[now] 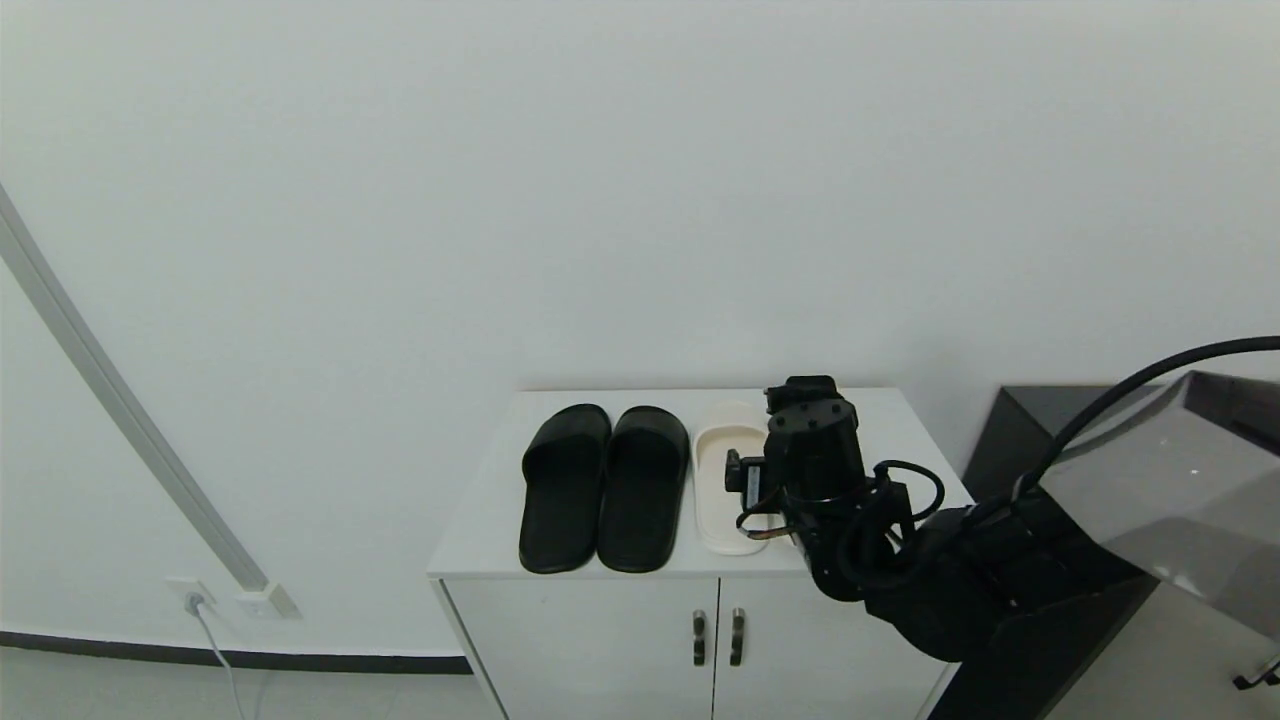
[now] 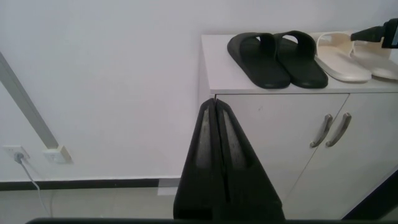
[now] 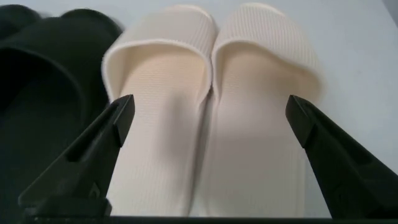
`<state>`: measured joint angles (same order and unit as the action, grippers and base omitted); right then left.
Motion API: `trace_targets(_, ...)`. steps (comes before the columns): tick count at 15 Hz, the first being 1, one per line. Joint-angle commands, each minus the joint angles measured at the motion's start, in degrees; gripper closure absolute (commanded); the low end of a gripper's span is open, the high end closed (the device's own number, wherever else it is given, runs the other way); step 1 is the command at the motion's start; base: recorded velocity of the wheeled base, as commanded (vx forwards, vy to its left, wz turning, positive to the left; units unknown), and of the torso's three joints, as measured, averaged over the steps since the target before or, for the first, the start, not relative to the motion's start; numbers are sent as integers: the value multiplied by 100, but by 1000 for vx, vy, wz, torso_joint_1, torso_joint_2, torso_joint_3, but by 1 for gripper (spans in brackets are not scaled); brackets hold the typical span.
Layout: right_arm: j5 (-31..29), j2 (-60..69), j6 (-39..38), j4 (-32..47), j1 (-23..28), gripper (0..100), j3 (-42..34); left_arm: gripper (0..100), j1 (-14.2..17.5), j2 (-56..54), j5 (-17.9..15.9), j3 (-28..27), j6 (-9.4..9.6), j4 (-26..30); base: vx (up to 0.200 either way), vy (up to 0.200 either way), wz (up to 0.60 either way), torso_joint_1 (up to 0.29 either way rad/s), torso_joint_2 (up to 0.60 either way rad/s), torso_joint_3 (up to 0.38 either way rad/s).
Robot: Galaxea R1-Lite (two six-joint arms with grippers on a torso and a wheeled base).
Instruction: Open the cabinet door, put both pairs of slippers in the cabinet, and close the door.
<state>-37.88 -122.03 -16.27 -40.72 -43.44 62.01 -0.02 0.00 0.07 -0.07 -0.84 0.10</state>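
Now two black slippers [image 1: 625, 490] and two cream slippers [image 3: 186, 143] lie side by side on the cabinet [image 1: 580, 650], lengthwise front to back, toes to the wall. Right fingers [image 3: 93, 162] are spread over the cream pair. Left fingers [image 2: 208, 155] are pressed together.

white two-door cabinet [image 1: 487, 505]: both doors shut, paired metal bar handles [image 1: 716, 636] at the centre seam. On its top, a pair of black rubber slides [image 1: 642, 490], left of centre, side by side, soles down, toes toward the cabinet's back edge. A pair of cream ribbed slides [image 3: 163, 134] lies just right of them, touching each other, same orientation.
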Motion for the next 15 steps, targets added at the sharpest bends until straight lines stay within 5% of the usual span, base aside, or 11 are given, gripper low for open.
trace_targets(1, 8, -357, 1, -112, 134, 0, 144, 100, 2, 9, 1, -1, -4, -1, 0, 0, 0, 0, 0, 0)
trace_targets(14, 0, -1429, 81, -94, 476, 0, 1568, 100, 2, 9, 1, -1, -4, -1, 0, 0, 0, 0, 0, 0)
trace_targets(15, 0, -1438, 81, -86, 485, 100, 1630, 100, 2, 0, 1, -1, -4, -1, 0, 0, 0, 0, 0, 0)
